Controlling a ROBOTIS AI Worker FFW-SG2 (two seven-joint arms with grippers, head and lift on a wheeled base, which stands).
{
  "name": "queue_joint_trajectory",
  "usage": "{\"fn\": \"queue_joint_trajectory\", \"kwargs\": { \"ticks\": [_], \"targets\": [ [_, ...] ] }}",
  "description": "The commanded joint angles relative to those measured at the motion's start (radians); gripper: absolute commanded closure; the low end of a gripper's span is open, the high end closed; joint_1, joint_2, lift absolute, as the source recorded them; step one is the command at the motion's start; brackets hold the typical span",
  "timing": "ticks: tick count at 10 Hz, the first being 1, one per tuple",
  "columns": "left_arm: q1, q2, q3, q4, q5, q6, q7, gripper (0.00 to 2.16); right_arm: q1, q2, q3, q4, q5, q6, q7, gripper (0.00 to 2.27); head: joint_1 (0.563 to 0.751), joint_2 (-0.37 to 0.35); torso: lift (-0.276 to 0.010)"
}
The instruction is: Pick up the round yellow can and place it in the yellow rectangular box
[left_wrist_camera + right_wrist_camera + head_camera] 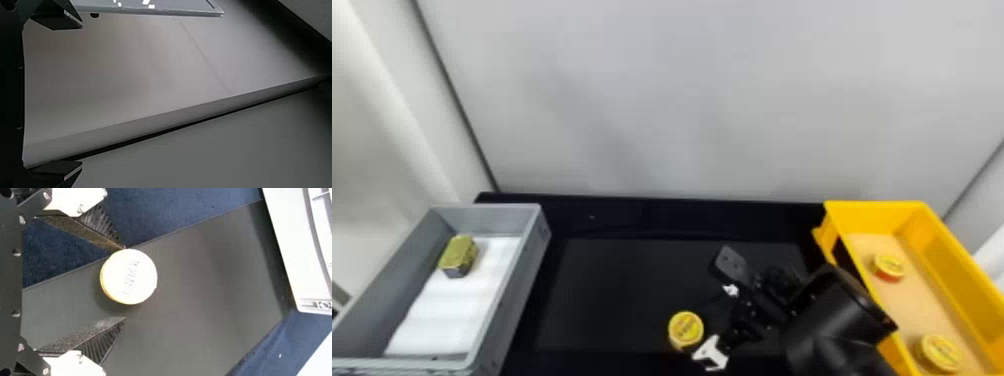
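While print marks the yellow can, right gripper has jaws open nearby | left gripper: jaws apart

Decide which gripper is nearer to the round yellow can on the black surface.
Right. The right gripper is open beside the can, one fingertip close to its rim; the left gripper is open, facing a pale surface, away from it.
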Motion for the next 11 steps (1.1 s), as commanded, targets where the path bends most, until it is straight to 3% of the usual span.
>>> {"fn": "queue_joint_trajectory", "kwargs": {
  "ticks": [1, 9, 11],
  "targets": [
    [-0.003, -0.004, -0.002, 0.001, -0.001, 0.002, 0.000, 0.04, -0.014, 0.003, 0.016, 0.005, 0.000, 0.010, 0.008, 0.11, 0.686, 0.014, -0.055],
    [-0.002, -0.004, -0.009, 0.001, -0.001, 0.003, 0.005, 0.04, -0.055, 0.031, 0.041, 0.085, -0.032, -0.035, -0.012, 0.08, 0.686, 0.014, -0.055],
    [0.000, -0.004, -0.002, 0.001, 0.001, 0.003, 0.006, 0.04, -0.055, 0.031, 0.041, 0.085, -0.032, -0.035, -0.015, 0.19, 0.686, 0.014, -0.055]
  ]
}}
